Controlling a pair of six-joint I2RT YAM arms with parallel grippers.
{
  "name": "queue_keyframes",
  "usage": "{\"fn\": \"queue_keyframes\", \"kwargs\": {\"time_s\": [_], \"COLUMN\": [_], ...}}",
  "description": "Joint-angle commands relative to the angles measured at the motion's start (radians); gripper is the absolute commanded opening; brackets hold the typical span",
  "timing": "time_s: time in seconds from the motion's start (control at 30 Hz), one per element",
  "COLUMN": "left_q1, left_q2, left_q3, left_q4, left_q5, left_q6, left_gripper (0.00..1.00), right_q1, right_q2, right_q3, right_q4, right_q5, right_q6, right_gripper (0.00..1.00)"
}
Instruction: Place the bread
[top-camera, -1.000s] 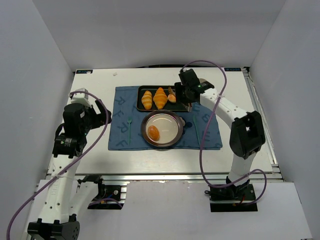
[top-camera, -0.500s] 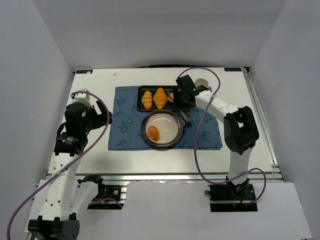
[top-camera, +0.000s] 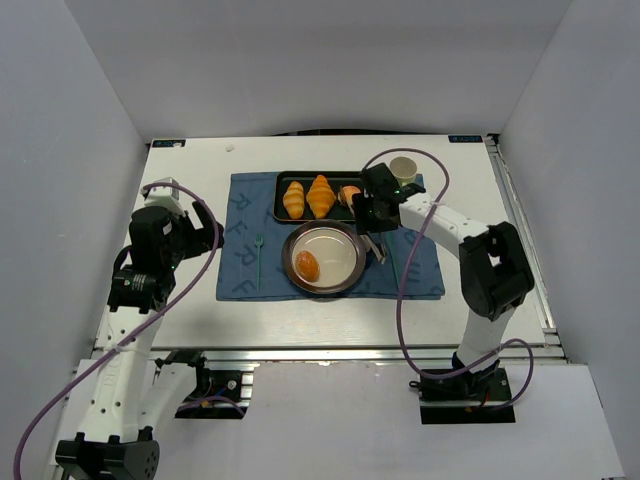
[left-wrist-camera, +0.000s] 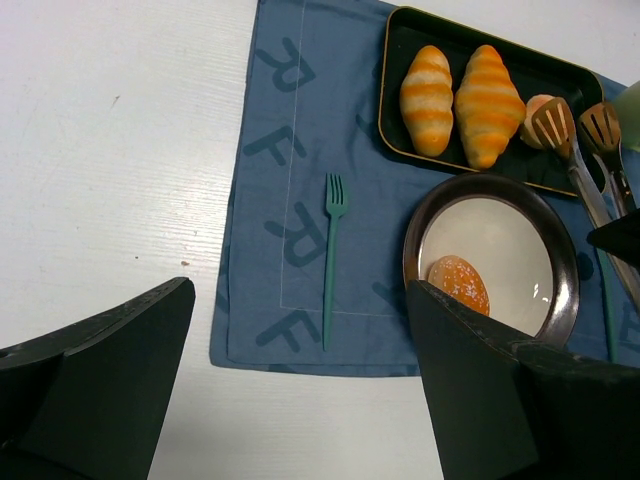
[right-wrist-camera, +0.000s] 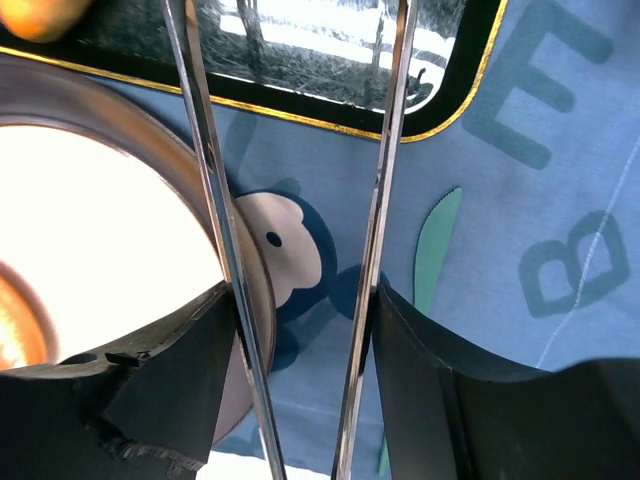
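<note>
One glossy orange-brown bun (top-camera: 307, 265) lies in the round metal plate (top-camera: 358, 250); it also shows in the left wrist view (left-wrist-camera: 458, 283). The second bun (top-camera: 350, 194) lies at the right end of the black tray (top-camera: 300, 176), touching or just beside the slotted tips of the metal tongs (left-wrist-camera: 555, 120). My right gripper (top-camera: 372, 215) is shut on the tongs (right-wrist-camera: 205, 150), over the mat between tray and plate. The tongs' arms stand apart and hold nothing. My left gripper (left-wrist-camera: 300, 290) is open and empty, over the table to the left of the mat.
Two ridged croissants (top-camera: 294, 198) (top-camera: 320, 195) lie in the tray. A teal fork (top-camera: 258, 257) lies on the blue mat left of the plate, a teal knife (top-camera: 392, 258) right of it. A cup (top-camera: 402, 167) stands behind the right arm.
My right gripper has drawn back from over the tray toward the plate with the tongs, uncovering the cup. The left arm and both buns have not moved.
</note>
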Motion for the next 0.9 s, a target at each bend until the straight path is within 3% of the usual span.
{"fn": "queue_keyframes", "kwargs": {"time_s": [0.0,0.57,0.87], "left_q1": [-0.003,-0.003,-0.003], "left_q2": [-0.017,-0.017,-0.019], "left_q3": [0.025,0.035,0.022], "left_q4": [0.002,-0.007,-0.008], "left_q5": [0.008,0.005,-0.006], "left_q6": [0.003,0.005,0.009], "left_gripper": [0.98,0.98,0.98], "right_q1": [-0.003,-0.003,-0.003], "right_q2": [-0.065,-0.033,0.028], "right_q3": [-0.003,0.078,0.138], "right_q4": [0.024,-0.005,-0.022], "right_q5": [-0.011,-0.026,0.0], "right_q6": [-0.018,-0.039,-0.055], "right_gripper": [0.61,0.63,0.57]}}
